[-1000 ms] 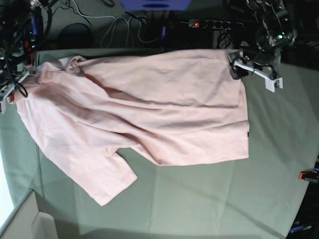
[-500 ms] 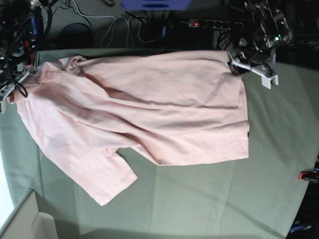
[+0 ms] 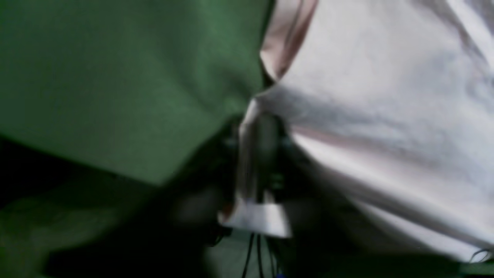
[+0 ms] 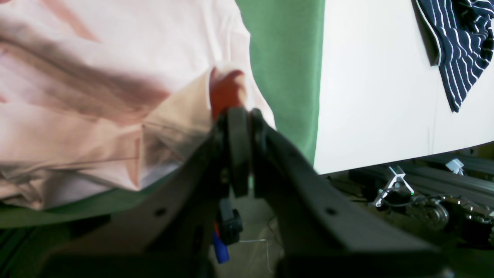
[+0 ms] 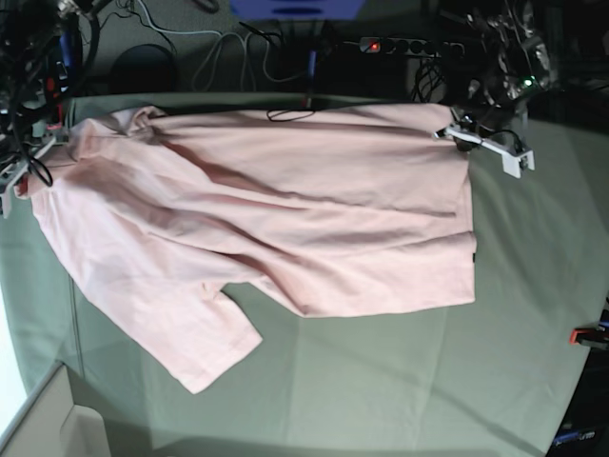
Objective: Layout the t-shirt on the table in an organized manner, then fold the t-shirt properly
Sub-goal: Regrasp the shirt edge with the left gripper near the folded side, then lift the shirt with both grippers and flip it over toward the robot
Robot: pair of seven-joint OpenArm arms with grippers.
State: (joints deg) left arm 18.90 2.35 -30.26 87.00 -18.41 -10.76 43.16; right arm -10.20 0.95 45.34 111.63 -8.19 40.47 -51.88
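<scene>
Right gripper (image 5: 38, 143) clamped shut on t-shirt (image 5: 285, 219) corner at far-left table (image 5: 400, 381) edge. Soft pale pink cotton, creased, lay on grey-green cloth, long axis left-right, sleeve toward near-left. Left gripper (image 5: 457, 136) pinched shut on far-right hem corner.

A power strip (image 5: 400, 45) and loose cables (image 5: 238, 48) lie beyond; striped cloth (image 4: 455, 46) nearby.

The shirt (image 5: 276, 219) lies spread across the table (image 5: 400, 381), creased, reaching its far edge. One sleeve points toward the near edge. The left gripper (image 5: 457, 139) pinches a far corner; the right gripper (image 5: 38, 143) holds the opposite corner.
</scene>
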